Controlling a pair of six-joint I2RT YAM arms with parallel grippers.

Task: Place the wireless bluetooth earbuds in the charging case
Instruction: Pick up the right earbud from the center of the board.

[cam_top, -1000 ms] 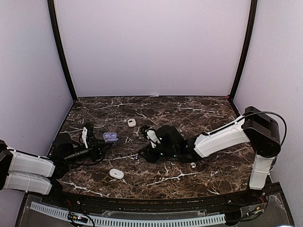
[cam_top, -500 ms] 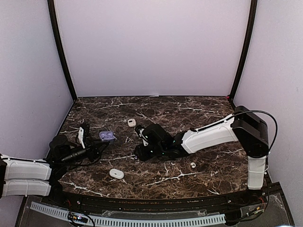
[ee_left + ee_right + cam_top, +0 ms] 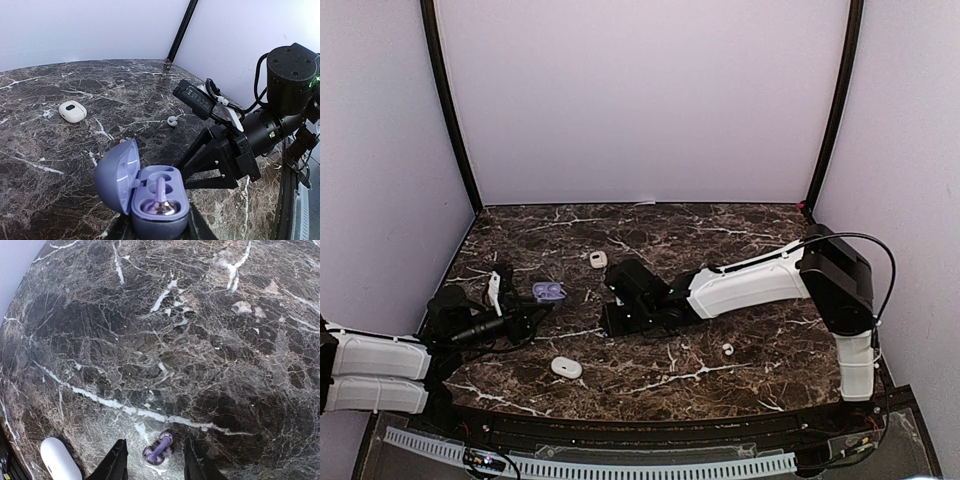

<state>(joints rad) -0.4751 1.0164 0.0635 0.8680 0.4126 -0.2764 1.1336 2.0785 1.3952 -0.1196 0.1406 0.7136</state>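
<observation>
Earbud (image 3: 158,448) purple, short-stemmed; lying on its side.

- charging case (image 3: 159,220): lilac, pebble-shaped, lid hinged open to the left.
- seated earbud (image 3: 160,200): lilac, resting in one socket of the case.
- loose earbud (image 3: 159,447): lilac, stemmed, on its side on the table (image 3: 200,340).
- white earbud (image 3: 727,348): on the table, well apart.

top: high behind, whole table (image 3: 720,225) | left wrist: low, sees right arm (image 3: 265,132) too | right wrist: close, down
</observation>
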